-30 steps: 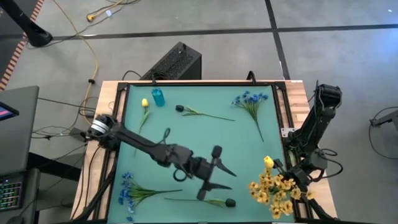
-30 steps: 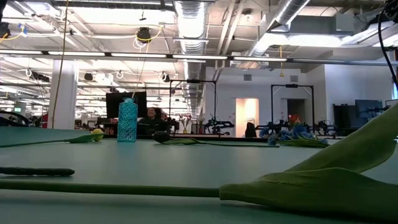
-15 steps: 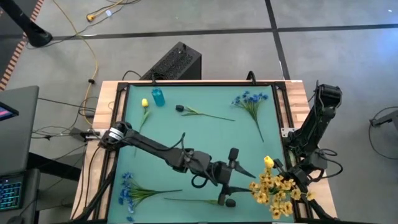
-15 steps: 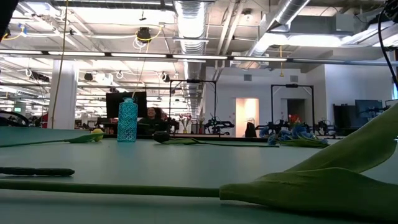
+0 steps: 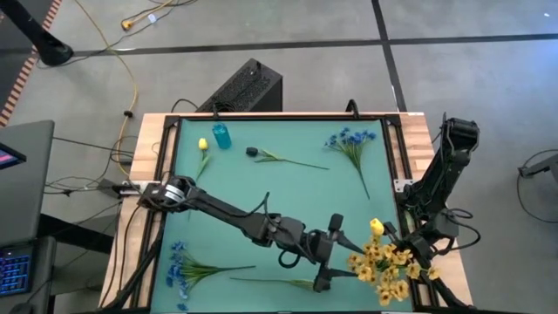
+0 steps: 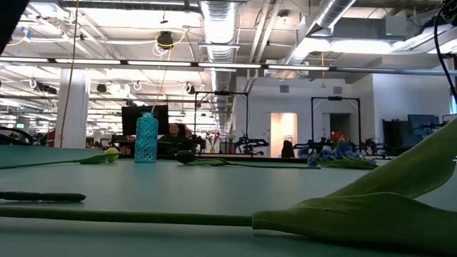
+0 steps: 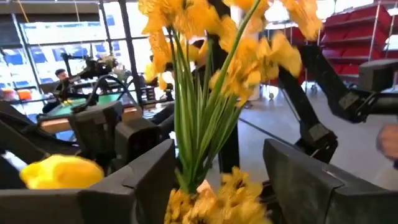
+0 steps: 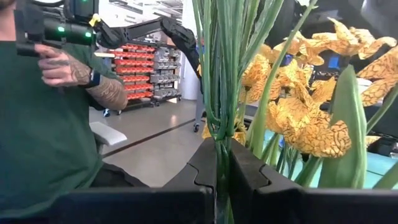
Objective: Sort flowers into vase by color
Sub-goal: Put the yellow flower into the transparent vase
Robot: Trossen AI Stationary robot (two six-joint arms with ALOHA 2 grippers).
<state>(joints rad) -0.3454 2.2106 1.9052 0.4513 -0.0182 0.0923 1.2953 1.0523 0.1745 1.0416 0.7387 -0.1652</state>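
Note:
My right gripper (image 8: 221,168) is shut on a bunch of yellow flowers (image 5: 386,264) over the table's near right corner. My left gripper (image 5: 353,260) is open and reaches in level from the left. Its fingers stand on either side of the bunch's green stems (image 7: 200,134), and I see no touch. The small blue vase (image 5: 221,135) stands at the far left. Lying flat on the mat are a yellow bud (image 5: 202,145), a dark bud (image 5: 251,152), two blue sprigs (image 5: 350,139) (image 5: 180,262), and a dark-budded stem (image 5: 270,281) by the near edge. My right gripper pinches several green stems (image 8: 219,134) of the yellow bunch together between its two fingers. The stems run across the fingers and rise beyond them. The yellow blossoms (image 8: 305,127) spread out to one side, clear of the fingers.
A person in a green shirt (image 8: 43,124) stands beyond the table and holds a device. In the low view a big green leaf (image 6: 371,210) and stem lie close in front. The mat's middle (image 5: 288,187) is bare. A black box (image 5: 248,87) stands behind the table.
My left gripper has travelled level toward the table's right edge, from the mat's middle up to the yellow bunch, and now has the stems between its fingers. The right gripper and the bunch have kept still.

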